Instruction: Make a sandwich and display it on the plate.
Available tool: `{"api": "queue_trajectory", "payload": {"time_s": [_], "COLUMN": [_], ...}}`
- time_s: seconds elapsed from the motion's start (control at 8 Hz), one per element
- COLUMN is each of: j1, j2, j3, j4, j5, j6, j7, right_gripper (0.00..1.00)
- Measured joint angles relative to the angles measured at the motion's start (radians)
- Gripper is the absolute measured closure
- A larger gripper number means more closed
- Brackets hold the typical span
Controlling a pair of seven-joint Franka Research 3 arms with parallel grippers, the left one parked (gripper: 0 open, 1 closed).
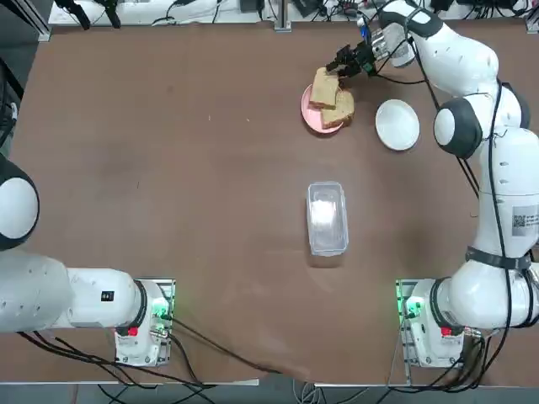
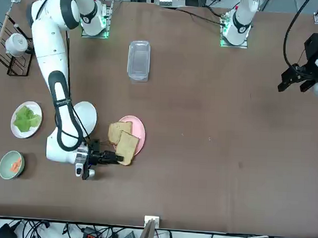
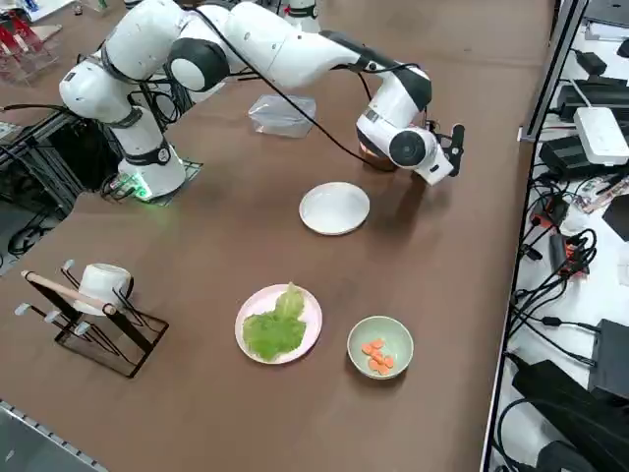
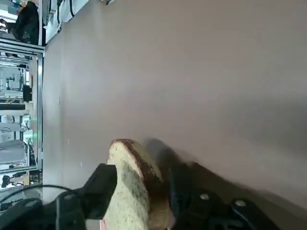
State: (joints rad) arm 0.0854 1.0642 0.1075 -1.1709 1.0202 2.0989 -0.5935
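The right gripper (image 2: 116, 158) reaches slanting down over the pink plate (image 1: 310, 109), its fingers (image 4: 103, 184) set either side of a bread slice (image 4: 132, 191), flanking its edges; whether they pinch it is unclear. A second slice (image 2: 118, 132) lies beside it. Just beyond sits the white plate (image 1: 397, 124), bare; farther off, lettuce (image 3: 273, 329) waits on another plate (image 3: 310, 313).

Right arm stretched far across the desk, wrist low.
The right gripper (image 2: 116, 158) sits toward eleven o'clock from its base in the top view, slanting down, its two fingers (image 4: 101, 186) set either side of a bread slice (image 4: 132, 191).
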Motion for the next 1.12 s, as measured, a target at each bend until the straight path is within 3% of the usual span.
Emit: {"api": "queue_trajectory", "payload": {"time_s": [0.12, 0.25, 0.38, 0.5, 1.12], "j1": [0.0, 0.0, 0.001, 0.002, 0.01], "j2": [0.0, 0.0, 0.0, -0.001, -0.062], "j3": [0.0, 0.0, 0.0, 0.0, 0.0], "j4": [0.0, 0.0, 0.0, 0.0, -0.002], "j5": [0.0, 0.0, 0.0, 0.0, -0.013], "j6": [0.0, 0.001, 0.001, 0.001, 0.007], "j7": [-0.004, -0.009, -0.011, -0.012, -0.02], "right_gripper": [0.55, 0.59, 0.81, 0.92, 0.92]}}
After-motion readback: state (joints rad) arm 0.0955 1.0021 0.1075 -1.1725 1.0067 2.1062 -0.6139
